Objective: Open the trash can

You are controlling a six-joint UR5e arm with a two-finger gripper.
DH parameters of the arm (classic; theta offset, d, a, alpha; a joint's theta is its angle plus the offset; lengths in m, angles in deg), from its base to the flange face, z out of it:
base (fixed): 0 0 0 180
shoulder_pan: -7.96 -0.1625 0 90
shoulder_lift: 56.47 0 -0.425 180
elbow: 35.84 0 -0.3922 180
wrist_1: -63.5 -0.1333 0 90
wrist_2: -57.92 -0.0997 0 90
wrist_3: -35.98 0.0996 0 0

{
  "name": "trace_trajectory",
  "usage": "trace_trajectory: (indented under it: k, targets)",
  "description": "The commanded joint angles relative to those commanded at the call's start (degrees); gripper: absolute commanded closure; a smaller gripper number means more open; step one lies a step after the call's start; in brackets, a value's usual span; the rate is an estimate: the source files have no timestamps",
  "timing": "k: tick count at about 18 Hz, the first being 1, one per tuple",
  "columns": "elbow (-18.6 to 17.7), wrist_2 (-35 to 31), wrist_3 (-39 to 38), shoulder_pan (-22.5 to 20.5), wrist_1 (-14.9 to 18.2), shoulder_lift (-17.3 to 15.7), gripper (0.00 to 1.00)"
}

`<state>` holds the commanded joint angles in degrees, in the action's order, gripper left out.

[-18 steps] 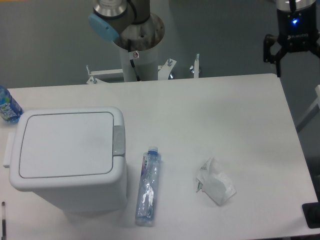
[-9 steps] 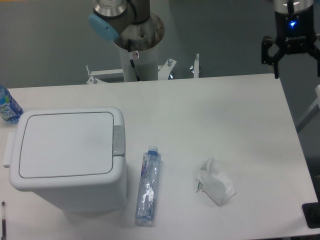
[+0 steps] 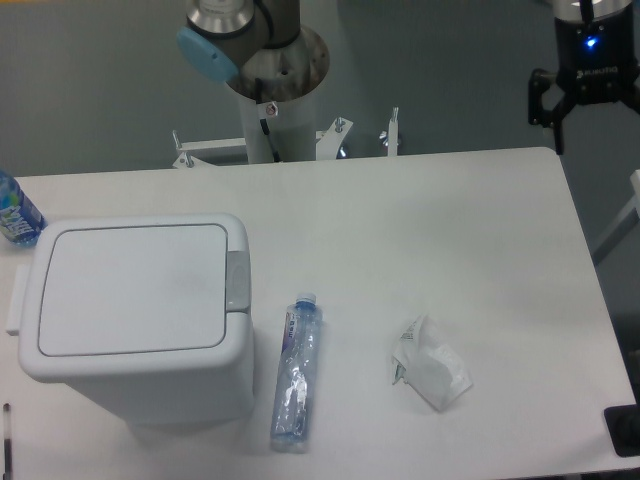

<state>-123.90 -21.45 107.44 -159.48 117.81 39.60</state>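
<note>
In the fixed camera's view, the trash can (image 3: pixel 135 315) stands on the left part of the white table (image 3: pixel 430 230), its flat lid closed and level, with the small grey push tab (image 3: pixel 238 281) on the lid's right edge. Everything else can be placed from that bin. Just to its right, close to the bin's wall but apart from it, a clear plastic bottle (image 3: pixel 297 372) lies on its side, cap pointing away from the camera. Further right of the bin, beyond the lying bottle, sits a crumpled white paper wad (image 3: pixel 430 366). At the bin's far left corner, cut by the picture's edge, part of a second bottle (image 3: pixel 15 212) with a blue label shows. Behind the bin and to its right, past the table's back edge, rises the arm's base column (image 3: pixel 272 95) with a light blue cap at a joint. The end effector (image 3: pixel 592 115) hangs far to the right of the bin, up above the table's back right corner and well apart from every object; its dark fingers are spread with nothing between them, and a blue light glows on its body.
</note>
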Motion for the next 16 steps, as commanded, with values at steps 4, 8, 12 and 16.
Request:
trace_trajectory:
  k: [4, 8, 12, 16]
  targets:
    - [0.0, 6.4, -5.6, 0.18, 0.09, 0.0, 0.0]
    - [-0.52, 10.72, -21.59, 0.79, 0.09, -0.53, 0.0]
    - [-0.18, 10.72, -29.87, 5.62, 0.0, -0.79, 0.0]
    - [0.09, 11.34, -39.87, 11.85, 0.0, -0.44, 0.0]
